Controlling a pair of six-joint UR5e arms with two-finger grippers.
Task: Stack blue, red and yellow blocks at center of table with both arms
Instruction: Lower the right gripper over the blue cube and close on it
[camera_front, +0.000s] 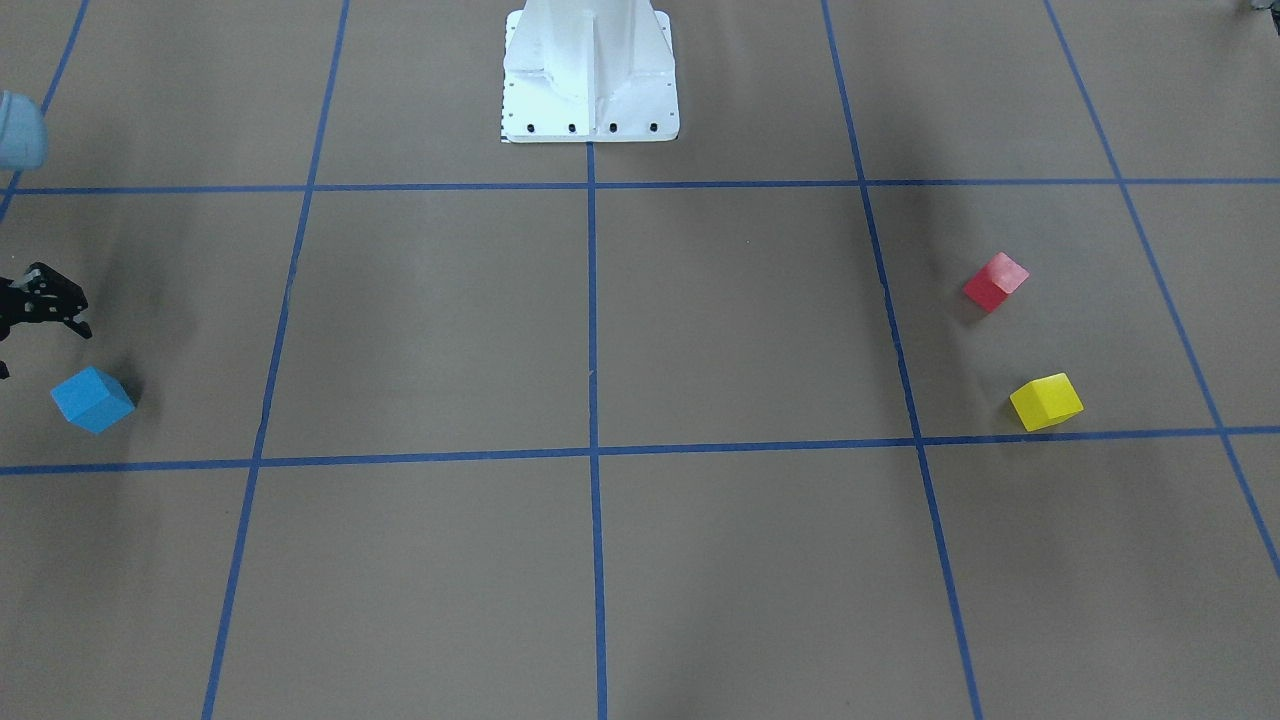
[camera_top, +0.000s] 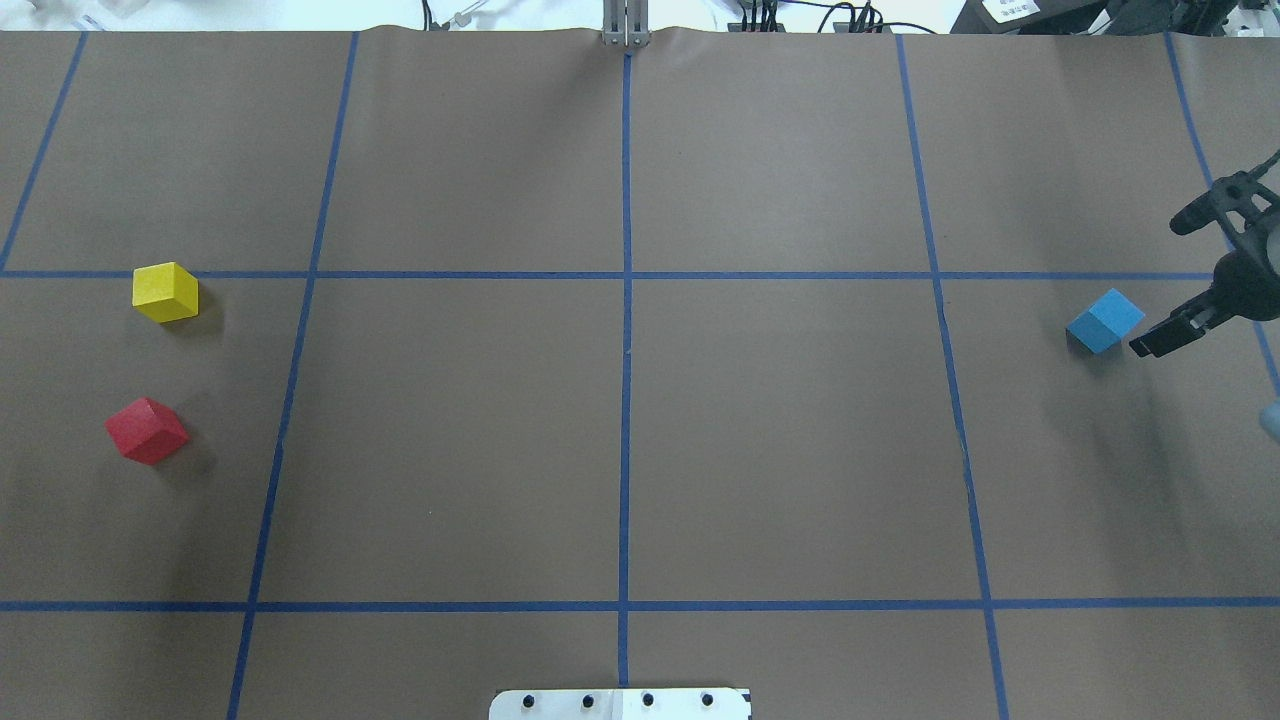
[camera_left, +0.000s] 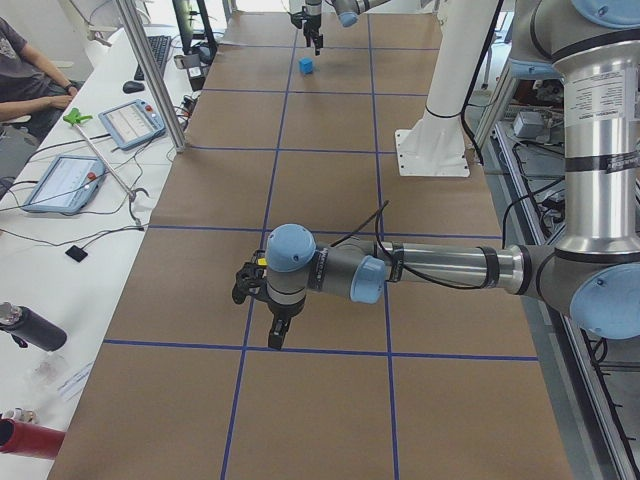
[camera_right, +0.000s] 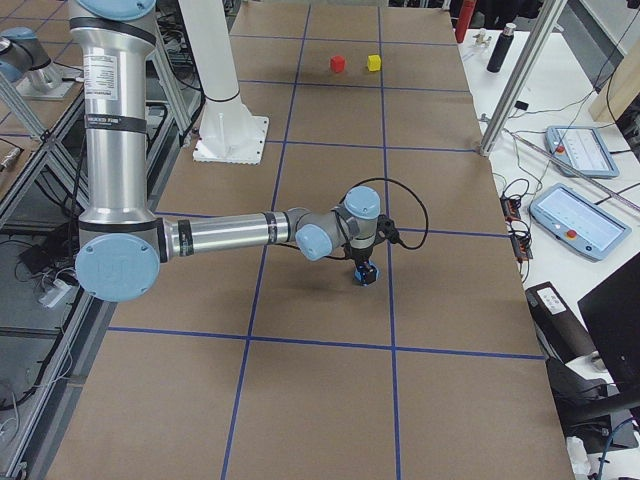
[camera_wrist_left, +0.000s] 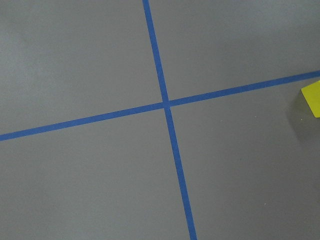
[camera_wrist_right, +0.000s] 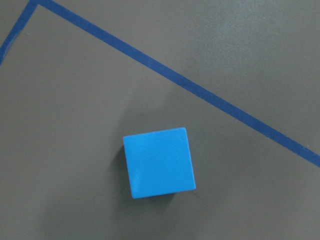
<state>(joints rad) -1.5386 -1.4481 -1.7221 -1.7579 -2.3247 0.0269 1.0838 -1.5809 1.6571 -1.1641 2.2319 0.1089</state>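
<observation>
The blue block (camera_top: 1105, 320) lies on the table's right side and sits mid-frame in the right wrist view (camera_wrist_right: 159, 162). My right gripper (camera_top: 1172, 282) is open and empty, just right of and above it, with no contact. The yellow block (camera_top: 165, 292) and the red block (camera_top: 147, 430) lie apart on the far left. My left gripper (camera_left: 272, 318) hovers over the table's left end and shows only in the exterior left view, so I cannot tell whether it is open. The yellow block's corner (camera_wrist_left: 312, 98) shows at the left wrist view's right edge.
The robot's white base (camera_top: 620, 705) stands at the near middle edge. Blue tape lines (camera_top: 626, 400) grid the brown table. Operator desks with tablets (camera_right: 575, 215) run along the far side.
</observation>
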